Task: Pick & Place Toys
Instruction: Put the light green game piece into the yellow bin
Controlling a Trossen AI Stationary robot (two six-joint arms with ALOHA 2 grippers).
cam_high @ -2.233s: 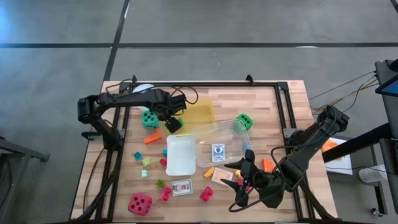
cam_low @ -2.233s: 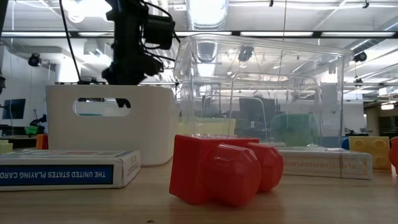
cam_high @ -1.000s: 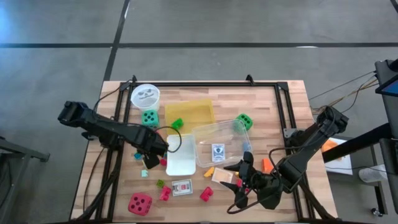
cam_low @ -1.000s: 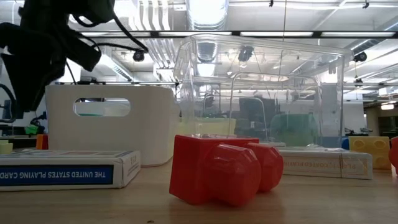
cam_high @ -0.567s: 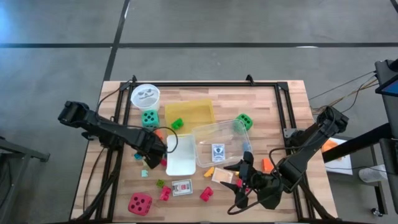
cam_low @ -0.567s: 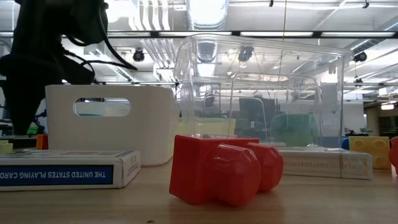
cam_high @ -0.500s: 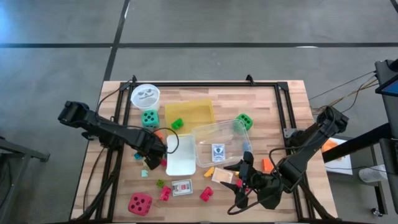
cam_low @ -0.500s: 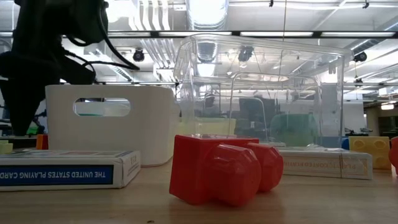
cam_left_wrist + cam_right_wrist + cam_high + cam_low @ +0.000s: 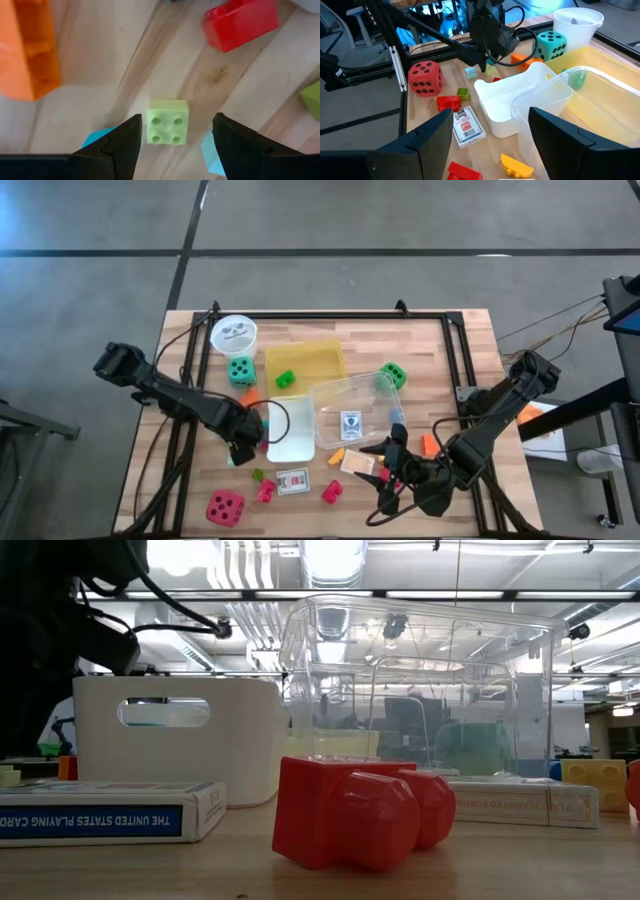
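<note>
Three dice (image 9: 240, 368); left fingers (image 9: 125, 145) spread around one light-green block (image 9: 167, 121), right fingers (image 9: 445, 145) spread.

left arm stretched across table's left half, left gripper (image 9: 243, 448) pointing down low over tabletop, jaws apart, nothing held, right arm folded near right, right gripper (image 9: 385, 472) open, empty

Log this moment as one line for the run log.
left gripper: open, above light green block | right gripper: open, empty, waiting at table's near right | block: on table, not gripped
</note>
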